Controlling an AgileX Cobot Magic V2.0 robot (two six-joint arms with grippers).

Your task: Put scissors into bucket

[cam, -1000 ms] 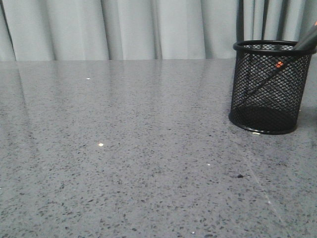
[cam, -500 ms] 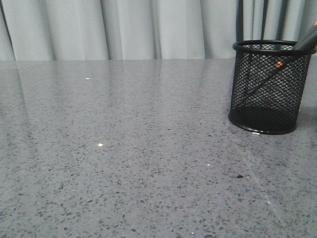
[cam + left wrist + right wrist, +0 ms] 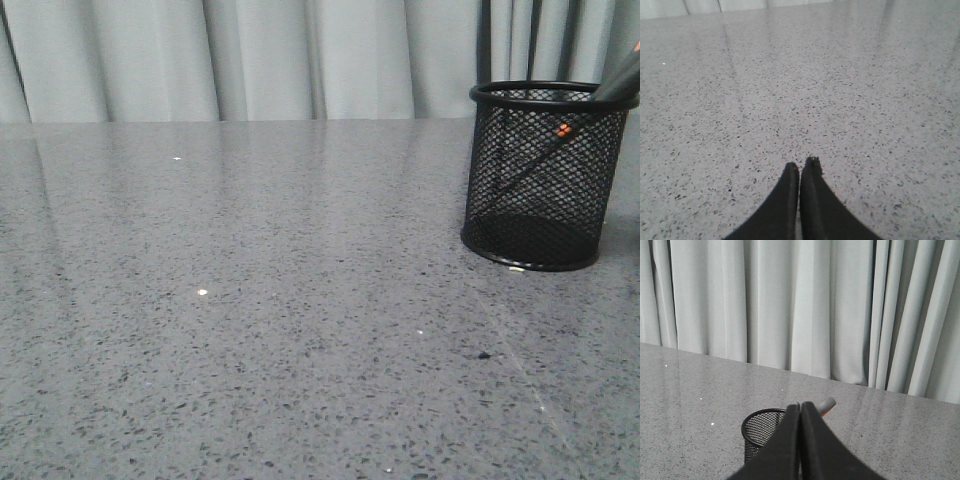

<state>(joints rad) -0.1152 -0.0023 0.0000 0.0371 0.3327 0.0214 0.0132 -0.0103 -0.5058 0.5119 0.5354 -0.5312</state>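
Scissors (image 3: 556, 138): standing slanted inside the bucket (image 3: 540, 180), blades down toward its base, orange pivot dot visible through the mesh, one dark grey handle sticking out over the rim. In my right wrist view that handle end (image 3: 826, 404) shows just past my right pincer (image 3: 800, 406) tips, with a sliver of orange under it. Nothing of mine touches the scissors.

Bucket: upright on the bench (image 3: 250, 300), black mesh wall, solid rim and base. It sits below and beyond my right pincer, partly hidden behind the fingers (image 3: 785, 440) in the wrist view; the open mouth is visible to one side of them.

Right pincer: fingers pressed together, tips meeting, nothing between them. It hangs above the bucket, apart from the rim.

Left pincer (image 3: 800, 167): fingers likewise pressed together, only a thin seam between the tips, holding nothing. It is over bare speckled grey bench; the bucket does not appear in its view.

Beyond the bench: pale pleated curtain (image 3: 790, 305) across the whole background. Neither arm appears in the front view.
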